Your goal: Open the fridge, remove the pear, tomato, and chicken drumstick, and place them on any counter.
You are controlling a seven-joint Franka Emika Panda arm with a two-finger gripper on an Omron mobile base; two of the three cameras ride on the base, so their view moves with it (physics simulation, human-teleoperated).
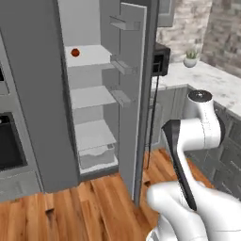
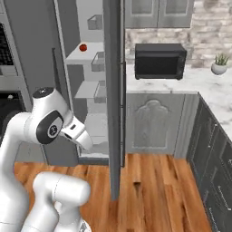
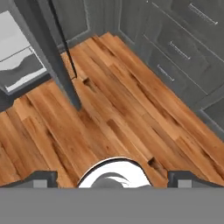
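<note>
The tomato (image 1: 75, 52) sits on an upper white shelf inside the fridge (image 1: 37, 94), toward the back left of that shelf, apart from anything else. It is the one food item I can count: one small red round fruit. The pear and the chicken drumstick cannot be made out on any shelf from these angles; they may be hidden behind the open door (image 1: 134, 94) or simply too small to tell.

As for progress, I judge the opening step done: the right-hand door stands swung wide, edge-on in the right base view, and the white shelves are exposed. I count three flat shelves and one drawer-like bin at the bottom, plus three small door racks. Nothing has reached the bench (image 1: 212, 80), which carries one black microwave (image 2: 160, 60) and one potted plant (image 2: 219, 64). So all three removals appear to be left.

The gripper (image 3: 112, 178) points down at the wooden floor, well away from the tomato, its fingers (image 3: 40, 178) spread wide and holding nothing.
</note>
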